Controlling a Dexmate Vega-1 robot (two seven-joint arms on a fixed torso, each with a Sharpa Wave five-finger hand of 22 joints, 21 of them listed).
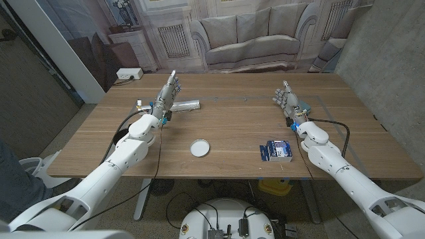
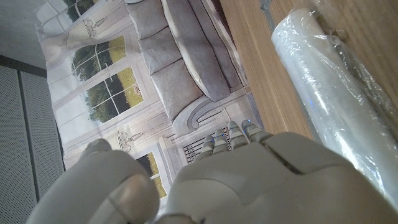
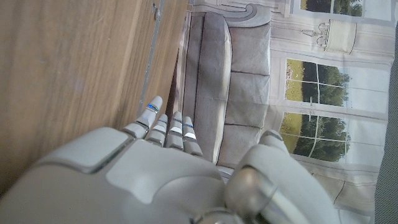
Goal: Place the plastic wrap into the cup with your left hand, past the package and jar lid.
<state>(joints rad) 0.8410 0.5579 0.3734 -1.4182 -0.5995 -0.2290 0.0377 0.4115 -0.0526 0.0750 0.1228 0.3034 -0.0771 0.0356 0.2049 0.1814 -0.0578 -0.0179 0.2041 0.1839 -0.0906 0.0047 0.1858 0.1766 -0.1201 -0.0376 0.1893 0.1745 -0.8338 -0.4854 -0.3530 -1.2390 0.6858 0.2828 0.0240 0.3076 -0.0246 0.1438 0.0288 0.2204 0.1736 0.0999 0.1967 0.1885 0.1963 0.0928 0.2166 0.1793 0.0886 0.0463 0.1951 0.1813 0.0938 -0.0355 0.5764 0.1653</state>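
Observation:
The plastic wrap [image 1: 188, 105] is a clear roll lying across the far left of the wooden table [image 1: 232, 126]. In the left wrist view the plastic wrap [image 2: 329, 93] runs close beside my hand. My left hand [image 1: 168, 94] stands upright right at the roll, fingers straight and apart, holding nothing; the left hand [image 2: 249, 180] partly hides the roll. A white jar lid [image 1: 199, 147] lies near the front middle. The blue package [image 1: 275, 151] lies to its right. My right hand [image 1: 287, 99] stands upright, fingers extended and empty, like the left hand. A bluish object [image 1: 304, 106], perhaps the cup, peeks from behind it.
A white power strip [image 1: 128, 74] lies at the table's far left corner. A printed backdrop with a sofa [image 1: 252, 33] hangs behind the table. Bare wood stretches between the roll, the lid and the package.

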